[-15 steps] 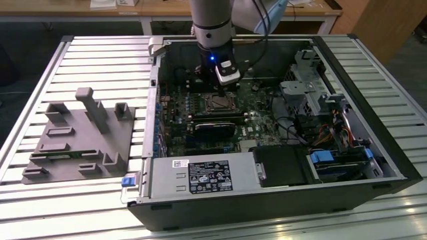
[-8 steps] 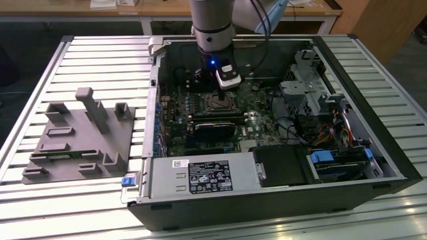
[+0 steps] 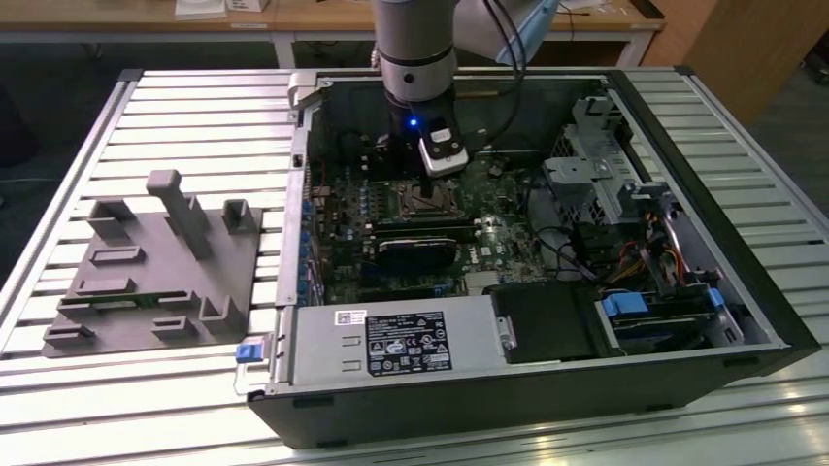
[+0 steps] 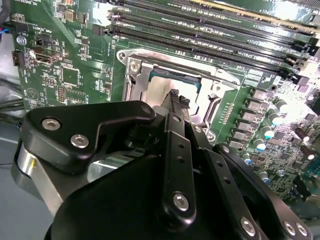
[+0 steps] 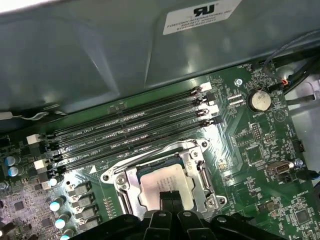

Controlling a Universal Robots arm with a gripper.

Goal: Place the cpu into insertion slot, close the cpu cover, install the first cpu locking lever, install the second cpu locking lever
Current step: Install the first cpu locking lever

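One cpu (image 5: 162,181) sits in one insertion slot (image 5: 200,172). Four long black memory slots (image 5: 130,131) run beside it. One round coin battery (image 5: 259,99) shows.

Tabletop (image 3: 155,92) is ribbed aluminium profile, silver slats running across the exterior view, glare on the near-right slats. It fills most of the exterior view, running off the bottom edge. Floor (image 3: 58,68) beyond the far-left corner is dark, nearly black, no detail readable. Behind the far edge stands a wooden desk (image 3: 324,17) with pale top, white legs (image 3: 280,49) and a white crossbar; small white items sit on it, too small to tell what. Past the far-right corner is a light-brown wooden panel or cabinet (image 3: 758,44). Dark floor (image 3: 797,136) again along the right edge. Lighting even, from overhead, soft shadows.
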